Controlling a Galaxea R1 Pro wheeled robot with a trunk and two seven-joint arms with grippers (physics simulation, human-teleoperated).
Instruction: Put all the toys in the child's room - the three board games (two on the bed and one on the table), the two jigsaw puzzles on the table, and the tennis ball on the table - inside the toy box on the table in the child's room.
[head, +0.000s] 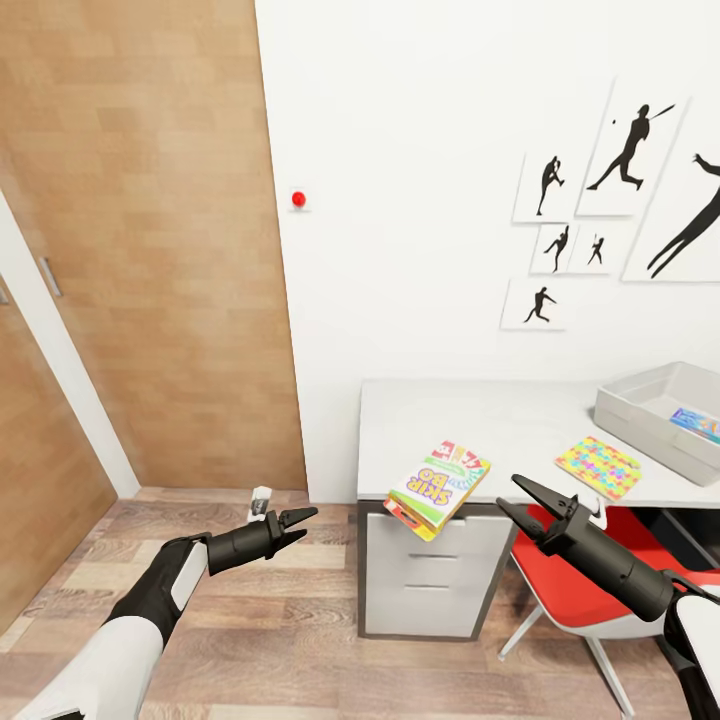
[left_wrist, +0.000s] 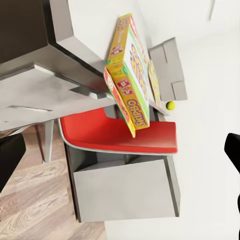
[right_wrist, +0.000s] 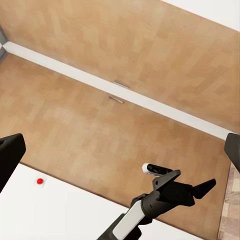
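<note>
A green-edged board game (head: 437, 487) with a pale printed cover lies tilted over the front edge of the table (head: 500, 425); it also shows in the left wrist view (left_wrist: 131, 75). A jigsaw puzzle (head: 598, 467) lies flat further right on the table. The toy box (head: 650, 400) stands at the table's right end with a blue printed box (head: 697, 424) inside. The tennis ball (left_wrist: 171, 105) sits on the table beside the toy box (left_wrist: 170, 70). My left gripper (head: 300, 523) is open and empty, left of the table. My right gripper (head: 512, 497) is open and empty, just right of the board game.
A red chair (head: 565, 575) is tucked under the table beside a grey drawer unit (head: 430, 580). Wooden doors (head: 150, 250) fill the left wall, with a red button (head: 298, 199) on the white wall. Plank floor (head: 250, 620) lies between me and the table.
</note>
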